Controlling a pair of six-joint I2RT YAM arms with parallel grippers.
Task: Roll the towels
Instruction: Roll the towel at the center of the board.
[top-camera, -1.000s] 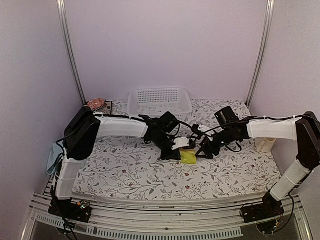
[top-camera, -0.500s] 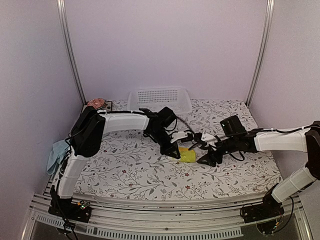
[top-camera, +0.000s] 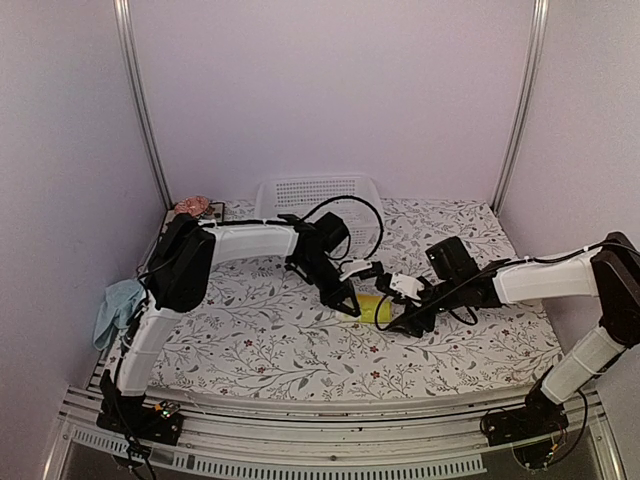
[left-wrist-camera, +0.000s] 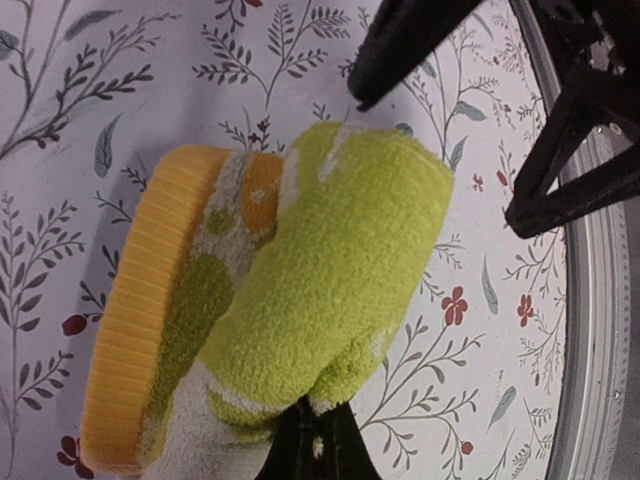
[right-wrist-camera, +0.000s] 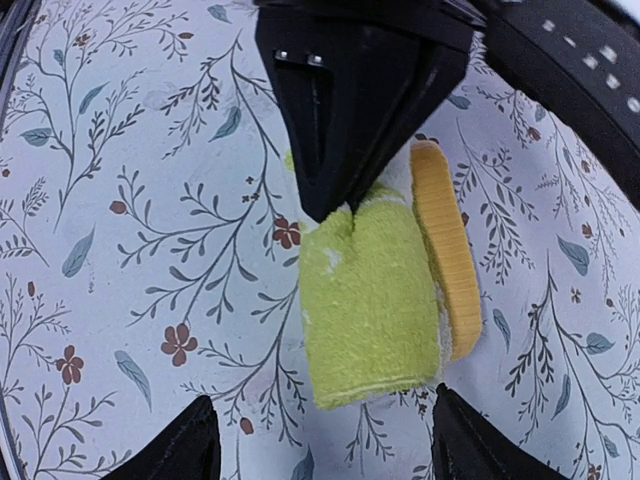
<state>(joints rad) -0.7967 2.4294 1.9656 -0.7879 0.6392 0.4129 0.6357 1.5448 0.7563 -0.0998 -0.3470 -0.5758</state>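
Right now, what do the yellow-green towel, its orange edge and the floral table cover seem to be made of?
The yellow-green towel looks like soft fleece or microfibre, matte: fuzzy nap. Its orange edge seems a ribbed woven trim: fine parallel ridges. The floral table cover is smooth printed cloth or vinyl, lying flat without nap; cannot tell which.

The left arm (top-camera: 136, 350) partly hides the pale blue towel (top-camera: 113, 305).

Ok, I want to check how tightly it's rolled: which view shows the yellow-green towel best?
The left wrist view: the yellow-green towel fills the frame, its rolled end clear. The right wrist view shows it smaller, partly hidden by the left end effector. The top view shows only a small patch.
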